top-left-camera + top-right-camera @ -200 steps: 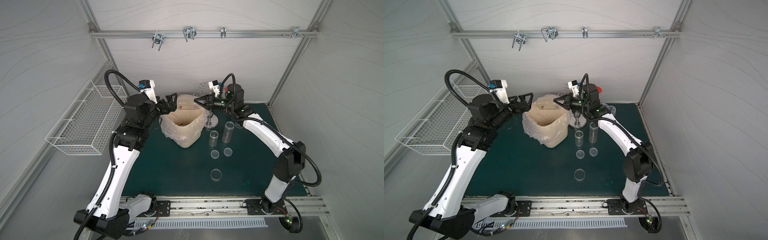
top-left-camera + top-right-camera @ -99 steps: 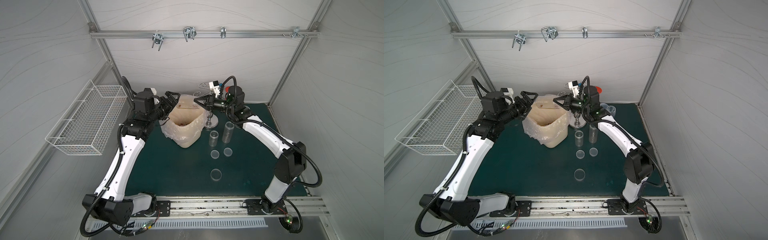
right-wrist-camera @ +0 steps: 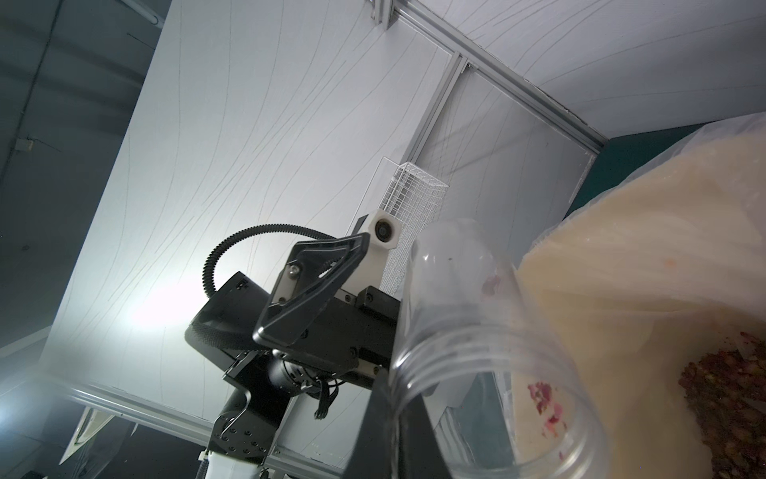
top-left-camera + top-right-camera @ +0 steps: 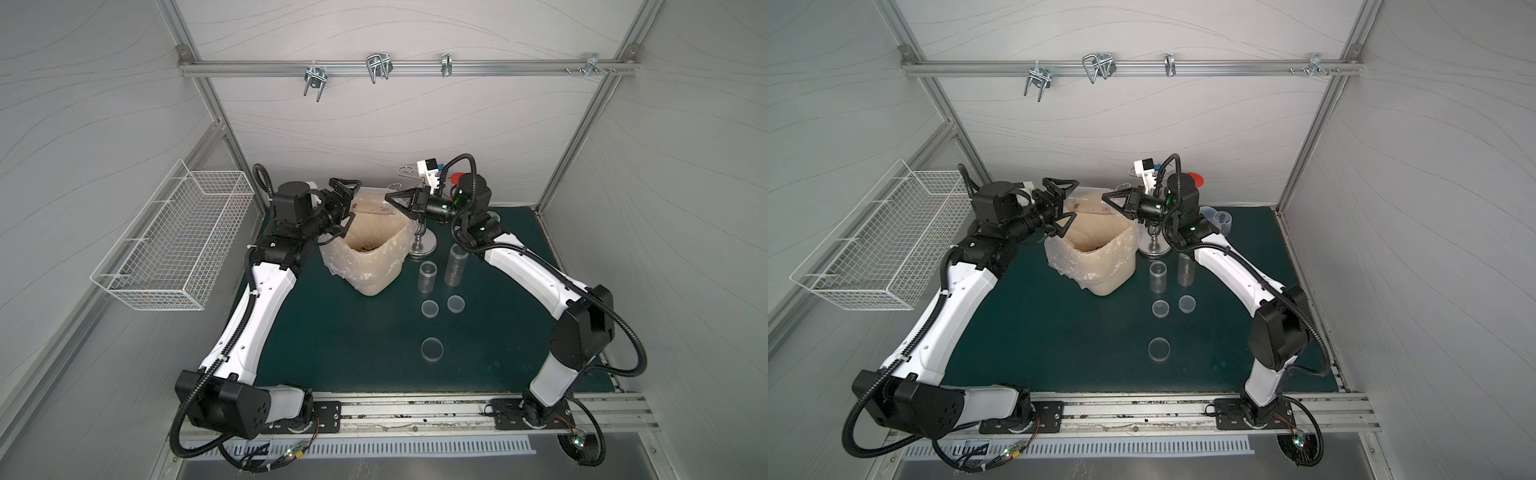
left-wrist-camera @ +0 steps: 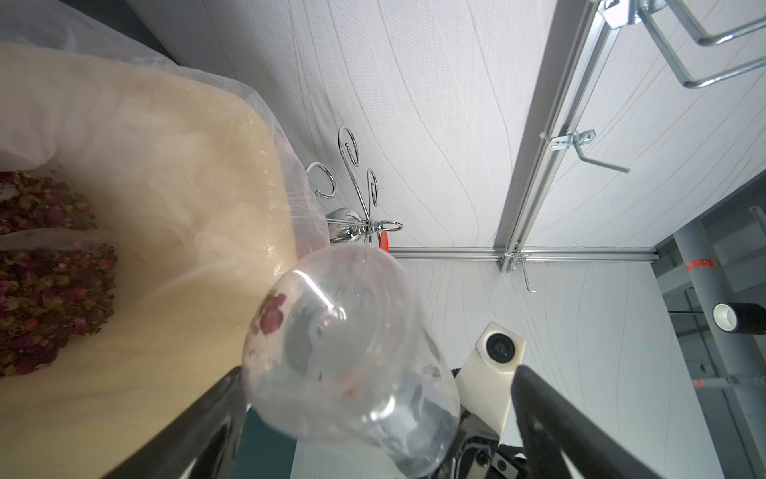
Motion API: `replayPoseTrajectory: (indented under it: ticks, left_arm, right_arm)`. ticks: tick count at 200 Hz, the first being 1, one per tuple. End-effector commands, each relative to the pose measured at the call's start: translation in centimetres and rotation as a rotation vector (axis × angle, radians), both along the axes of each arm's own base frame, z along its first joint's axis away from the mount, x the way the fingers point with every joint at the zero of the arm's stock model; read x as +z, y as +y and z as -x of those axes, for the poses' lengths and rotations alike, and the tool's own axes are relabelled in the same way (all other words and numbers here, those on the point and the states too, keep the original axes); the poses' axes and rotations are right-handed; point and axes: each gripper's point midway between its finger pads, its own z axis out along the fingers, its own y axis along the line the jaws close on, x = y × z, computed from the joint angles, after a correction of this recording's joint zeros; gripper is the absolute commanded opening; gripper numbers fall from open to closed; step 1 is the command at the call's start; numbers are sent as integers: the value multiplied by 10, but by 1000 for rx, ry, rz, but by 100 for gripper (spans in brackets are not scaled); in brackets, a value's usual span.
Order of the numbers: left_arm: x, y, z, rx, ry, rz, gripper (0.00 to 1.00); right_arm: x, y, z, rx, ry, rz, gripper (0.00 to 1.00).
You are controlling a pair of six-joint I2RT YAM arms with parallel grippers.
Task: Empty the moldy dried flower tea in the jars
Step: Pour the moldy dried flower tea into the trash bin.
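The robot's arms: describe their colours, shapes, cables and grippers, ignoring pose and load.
The left arm and right arm have glossy white link shells with black joint housings. Ribbed black cable hoses loop beside the joints. The left gripper and right gripper have black, open-frame triangular fingers; a white camera block sits on each wrist.

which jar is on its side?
The wide jar held by the right gripper over the bin; the short jar and tall jar stand upright on the mat.
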Motion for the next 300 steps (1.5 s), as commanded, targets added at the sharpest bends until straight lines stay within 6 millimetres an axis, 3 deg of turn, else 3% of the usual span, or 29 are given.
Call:
replayPoseTrajectory:
  ticks: [1, 64, 167, 215, 229, 268, 300]
  left_arm:
    - [20, -2, -4, -6, -54, 81, 99]
    - [22, -5, -9, -11, -56, 122, 96]
    - [22, -6, -17, 0, -68, 171, 71]
    - [19, -5, -20, 6, -70, 172, 51]
    - [17, -5, -21, 7, -72, 166, 41]
    - [14, -2, -23, 22, -87, 125, 20]
    - [13, 3, -24, 35, -106, 70, 3]
  right_arm:
    - [30, -2, 22, 39, -64, -67, 0]
    - [32, 5, 31, 66, -77, -75, 0]
    - [24, 11, 31, 74, -68, -71, 0]
    - [17, 14, 27, 73, -64, -60, 0]
    - [13, 14, 25, 68, -62, -53, 0]
    - [10, 11, 18, 48, -67, -42, 11]
    - [8, 2, 10, 6, -86, -21, 28]
